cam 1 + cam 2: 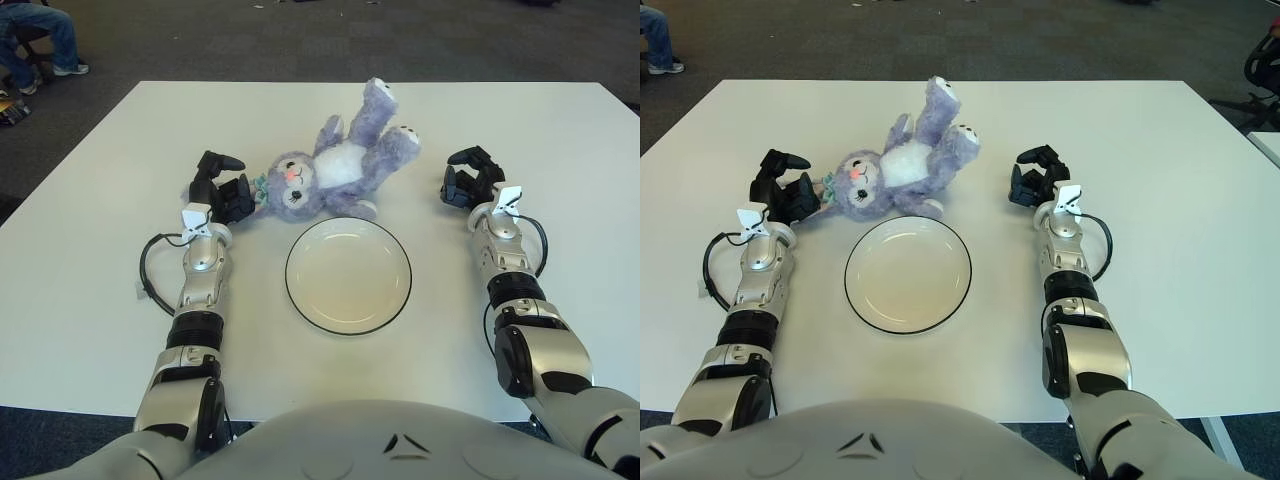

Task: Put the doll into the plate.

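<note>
A purple and white plush doll (335, 165) lies on its back on the white table (90, 260), head towards me and feet pointing away. Its head rests just beyond the far left rim of a white plate (347, 290) with a dark rim, which holds nothing. My left hand (222, 190) rests on the table right beside the doll's head, fingers curled and close to its ear, holding nothing. My right hand (470, 180) rests on the table to the right of the doll, a hand's width from its feet, fingers relaxed and empty.
A black cable (150, 275) loops on the table beside my left forearm. A seated person (35, 40) is on the floor side beyond the table's far left corner. A chair (1265, 60) stands at the far right.
</note>
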Controlling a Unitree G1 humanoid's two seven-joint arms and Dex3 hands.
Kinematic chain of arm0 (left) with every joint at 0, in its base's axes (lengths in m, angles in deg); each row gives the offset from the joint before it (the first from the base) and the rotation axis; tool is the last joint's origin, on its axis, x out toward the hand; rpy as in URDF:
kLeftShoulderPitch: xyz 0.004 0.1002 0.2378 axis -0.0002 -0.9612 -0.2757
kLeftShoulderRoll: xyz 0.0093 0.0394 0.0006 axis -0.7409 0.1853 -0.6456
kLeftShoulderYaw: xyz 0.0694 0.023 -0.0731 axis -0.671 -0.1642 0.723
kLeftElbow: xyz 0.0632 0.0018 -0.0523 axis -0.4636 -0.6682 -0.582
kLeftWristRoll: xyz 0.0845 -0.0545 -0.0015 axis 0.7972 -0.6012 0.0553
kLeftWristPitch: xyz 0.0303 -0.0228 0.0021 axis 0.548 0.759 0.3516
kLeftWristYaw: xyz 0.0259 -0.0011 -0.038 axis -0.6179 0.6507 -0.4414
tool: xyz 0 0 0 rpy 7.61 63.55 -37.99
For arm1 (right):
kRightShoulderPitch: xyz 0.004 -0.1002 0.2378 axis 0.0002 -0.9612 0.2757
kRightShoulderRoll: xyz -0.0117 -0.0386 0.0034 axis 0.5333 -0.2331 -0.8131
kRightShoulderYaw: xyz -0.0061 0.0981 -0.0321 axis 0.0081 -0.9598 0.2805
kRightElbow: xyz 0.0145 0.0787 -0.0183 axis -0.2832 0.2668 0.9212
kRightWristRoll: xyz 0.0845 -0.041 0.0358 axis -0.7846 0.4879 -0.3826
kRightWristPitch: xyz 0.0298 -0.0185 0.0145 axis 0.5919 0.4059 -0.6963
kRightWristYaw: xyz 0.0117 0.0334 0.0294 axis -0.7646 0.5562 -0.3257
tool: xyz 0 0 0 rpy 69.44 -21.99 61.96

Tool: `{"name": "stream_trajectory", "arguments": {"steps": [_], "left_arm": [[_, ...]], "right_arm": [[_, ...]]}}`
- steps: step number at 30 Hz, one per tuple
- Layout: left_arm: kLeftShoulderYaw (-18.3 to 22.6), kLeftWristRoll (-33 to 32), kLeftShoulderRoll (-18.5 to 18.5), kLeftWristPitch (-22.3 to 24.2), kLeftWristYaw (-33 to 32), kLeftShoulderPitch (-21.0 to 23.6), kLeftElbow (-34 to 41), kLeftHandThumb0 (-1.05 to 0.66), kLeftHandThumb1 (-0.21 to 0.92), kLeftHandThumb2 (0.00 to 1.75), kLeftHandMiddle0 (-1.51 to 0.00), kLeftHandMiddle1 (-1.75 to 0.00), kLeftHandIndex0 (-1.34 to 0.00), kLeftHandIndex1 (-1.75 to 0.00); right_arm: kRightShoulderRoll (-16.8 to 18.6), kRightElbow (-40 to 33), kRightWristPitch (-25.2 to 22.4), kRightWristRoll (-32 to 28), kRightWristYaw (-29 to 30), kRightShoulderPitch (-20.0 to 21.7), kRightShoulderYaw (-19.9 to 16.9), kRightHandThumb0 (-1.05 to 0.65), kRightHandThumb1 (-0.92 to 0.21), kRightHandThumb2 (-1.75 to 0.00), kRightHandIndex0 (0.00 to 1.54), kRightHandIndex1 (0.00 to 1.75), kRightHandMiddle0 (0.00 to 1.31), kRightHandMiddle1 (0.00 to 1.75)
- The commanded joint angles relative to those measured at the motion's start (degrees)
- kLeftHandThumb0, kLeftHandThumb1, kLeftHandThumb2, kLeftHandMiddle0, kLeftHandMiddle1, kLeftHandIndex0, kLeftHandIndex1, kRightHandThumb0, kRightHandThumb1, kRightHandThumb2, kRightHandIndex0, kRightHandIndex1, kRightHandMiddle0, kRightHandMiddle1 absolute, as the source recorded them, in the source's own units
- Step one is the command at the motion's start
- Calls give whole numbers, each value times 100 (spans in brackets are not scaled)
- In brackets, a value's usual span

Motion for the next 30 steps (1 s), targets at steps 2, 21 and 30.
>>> {"name": "stream_trajectory", "arguments": {"steps": [2, 21, 30], "left_arm": [[15, -35, 193, 11, 36, -563, -412, -41, 54, 104, -120, -175, -44, -175], [46, -67, 196, -24, 59, -549, -435, -41, 56, 101, -122, -175, -43, -175], [85, -13, 180, -415, 18, -476, -508, -41, 55, 102, -123, -175, -43, -175]], "right_arm": [[116, 271, -293, 28, 22, -289, 20, -1, -27, -134, 64, 175, 49, 162], [135, 238, -292, -19, 3, -308, 6, -1, -27, -134, 64, 175, 48, 162], [160, 222, -288, -47, -27, -301, -2, -1, -28, -133, 65, 175, 47, 163]]}}
